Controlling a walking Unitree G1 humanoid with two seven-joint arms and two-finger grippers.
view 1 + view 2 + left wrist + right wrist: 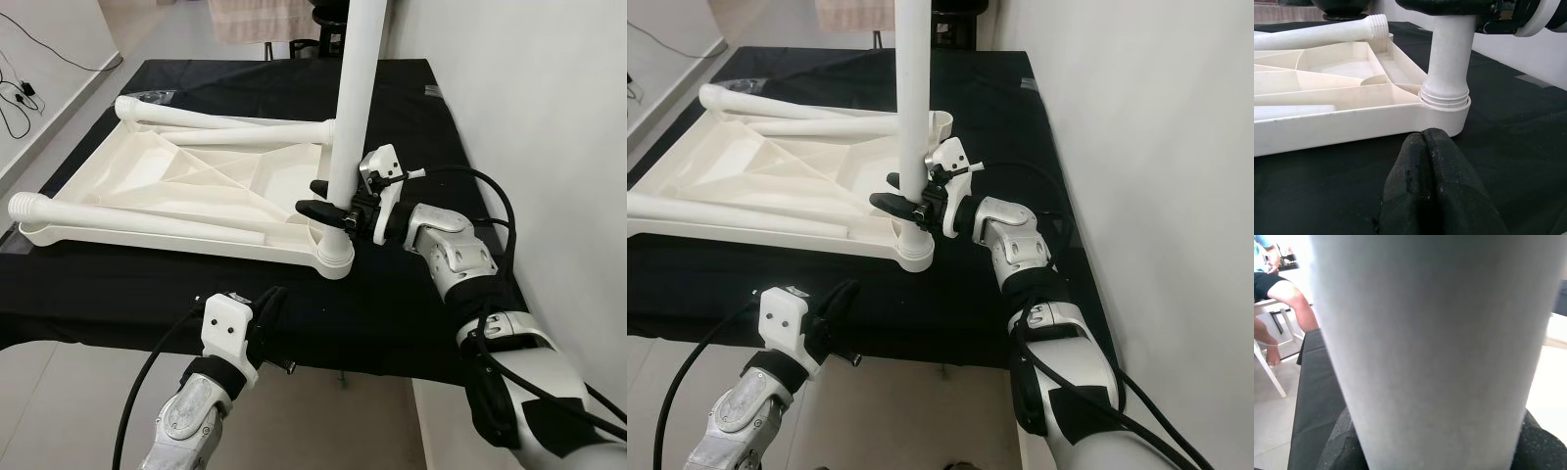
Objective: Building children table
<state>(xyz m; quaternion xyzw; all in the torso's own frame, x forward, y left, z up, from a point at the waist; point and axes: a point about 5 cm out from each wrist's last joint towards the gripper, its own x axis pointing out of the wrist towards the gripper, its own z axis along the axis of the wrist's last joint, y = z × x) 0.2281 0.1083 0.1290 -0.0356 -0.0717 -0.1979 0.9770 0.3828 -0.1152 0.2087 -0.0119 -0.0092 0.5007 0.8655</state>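
where the black cloth-covered work surface (411, 108) spreads out, lies upside down: white moulded plastic tabletop with ribbed underside (186, 181), smooth and matte, three loose white tapered legs with threaded ends (147, 211) resting across it. stands upright in the near corner socket: white round plastic leg (351, 108). clamped around that leg low down, right gripper (331, 211). hovers just before the table's near edge, left gripper (269, 308), fingers pressed together on nothing. from the left wrist, seen close: ringed collar where leg meets socket. from the right wrist, a seated person's bare legs (1281, 298) beyond.

Head stereo downward; wrist close-ups.
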